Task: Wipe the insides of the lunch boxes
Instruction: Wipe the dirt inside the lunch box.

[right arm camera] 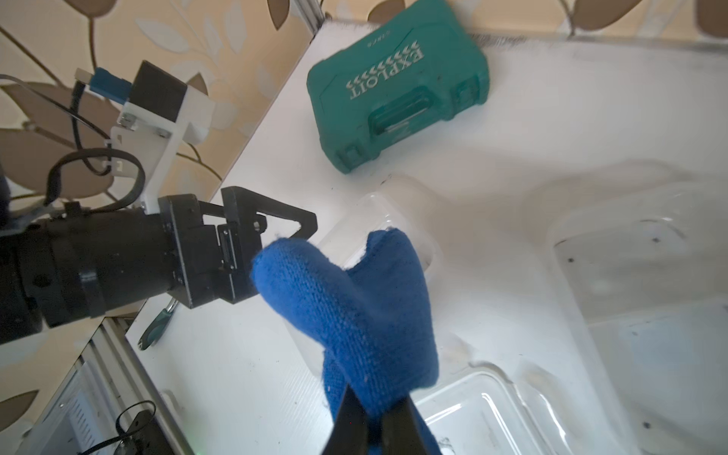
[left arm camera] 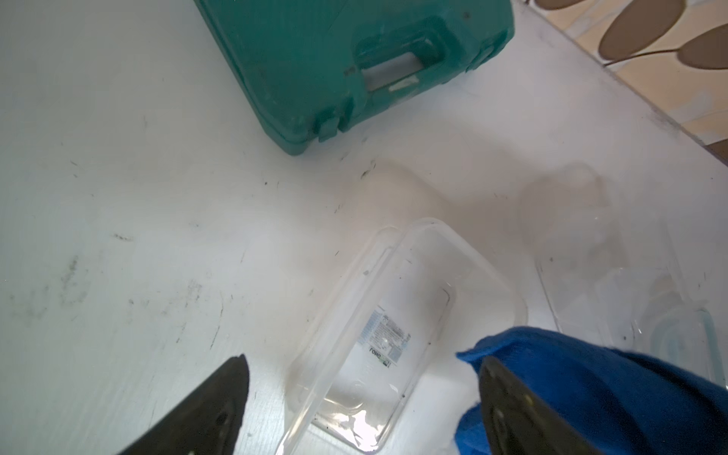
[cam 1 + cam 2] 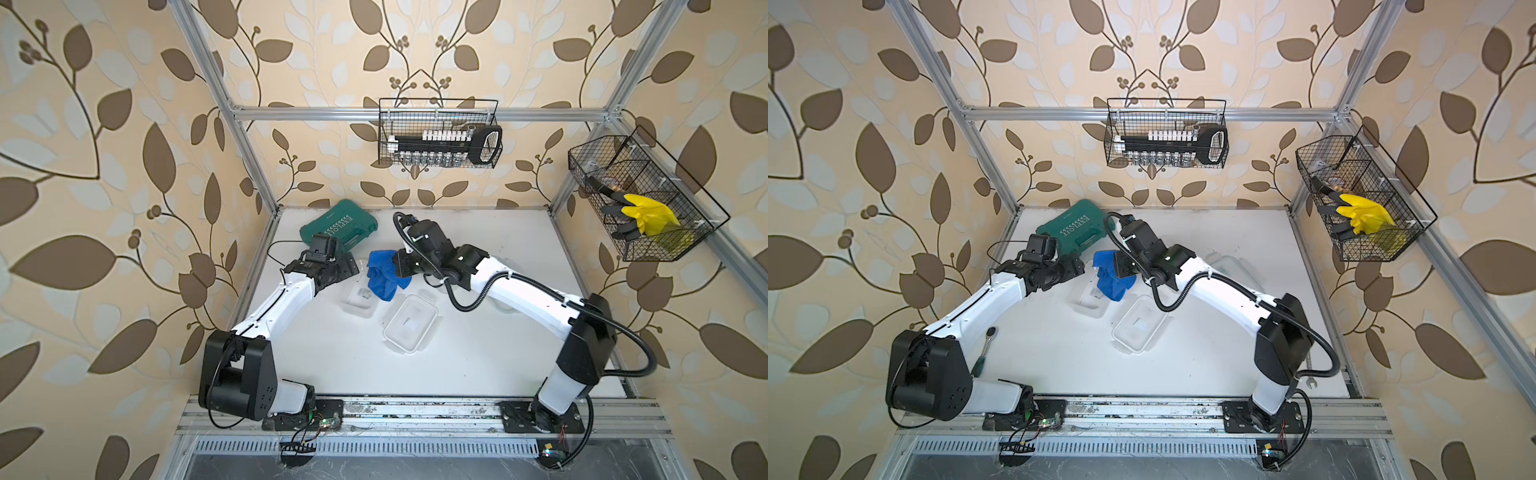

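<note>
The deep lunch box (image 2: 465, 252) sits mid-table, just near of the green case (image 1: 398, 98), below and between the wide-spread jaws of the left gripper (image 2: 362, 360). The right gripper (image 1: 374, 409), clamped on a blue cloth (image 1: 354, 307), hangs it over the box's right side. The case reads "EXPLOIT"; the label (image 2: 384, 338) on the box's bottom is too small to read.

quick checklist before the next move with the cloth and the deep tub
1. Cloth gripped: ok, right gripper is shut on it.
2. Tub open on top: ok.
3. Tub steadied: not ok, left gripper is open, not gripping it.
4. Cloth touching tub floor: cannot tell.
5. Case apart from tub: ok.
</note>
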`<action>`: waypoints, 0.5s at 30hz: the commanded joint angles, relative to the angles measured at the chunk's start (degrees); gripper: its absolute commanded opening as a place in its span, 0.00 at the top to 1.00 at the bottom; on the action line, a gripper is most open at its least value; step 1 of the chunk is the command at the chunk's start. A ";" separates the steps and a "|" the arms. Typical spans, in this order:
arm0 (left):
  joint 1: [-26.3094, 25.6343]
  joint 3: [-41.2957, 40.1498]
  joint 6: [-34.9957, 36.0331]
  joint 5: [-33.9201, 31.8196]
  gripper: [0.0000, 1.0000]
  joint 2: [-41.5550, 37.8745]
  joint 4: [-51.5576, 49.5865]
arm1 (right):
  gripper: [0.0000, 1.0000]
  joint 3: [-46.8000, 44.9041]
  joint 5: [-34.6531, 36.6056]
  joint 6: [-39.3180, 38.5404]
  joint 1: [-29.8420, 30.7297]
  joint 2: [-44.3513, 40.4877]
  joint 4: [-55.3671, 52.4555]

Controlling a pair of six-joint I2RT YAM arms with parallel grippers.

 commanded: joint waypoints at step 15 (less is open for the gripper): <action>2.73 -3.44 -1.86 9.85 0.66 11.18 8.63 | 1.00 17.51 -6.32 16.42 -0.86 25.88 -0.99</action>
